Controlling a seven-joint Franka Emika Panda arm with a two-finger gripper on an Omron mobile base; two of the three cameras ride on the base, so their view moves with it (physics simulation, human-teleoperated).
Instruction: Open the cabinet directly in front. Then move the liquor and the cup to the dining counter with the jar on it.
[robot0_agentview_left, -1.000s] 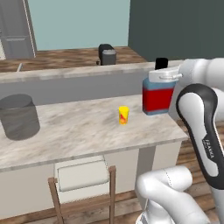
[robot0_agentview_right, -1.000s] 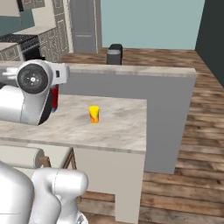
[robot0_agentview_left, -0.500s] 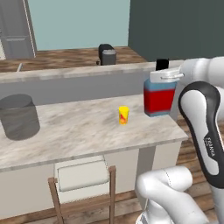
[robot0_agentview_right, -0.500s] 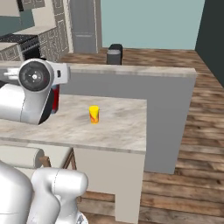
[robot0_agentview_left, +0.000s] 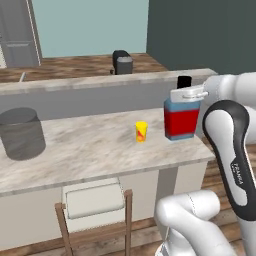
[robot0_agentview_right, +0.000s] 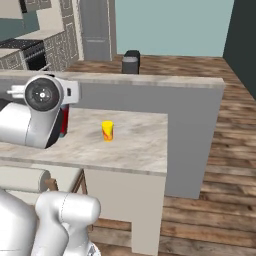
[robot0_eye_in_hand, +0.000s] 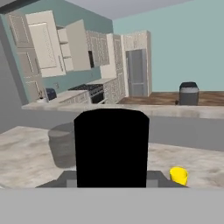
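Liquor lowered, still held just above marbled dining counter

liquor bottle: 1
yellow cup: 1
grey jar: 1
worktop: 1
chair: 1
dark bin: 1

The dining counter is a long marbled slab with a raised grey ledge along its back edge. On it, the jar stands near the left end. The cup stands upright toward the right end, and the liquor hangs in the gripper just beside it, nearer the right edge.
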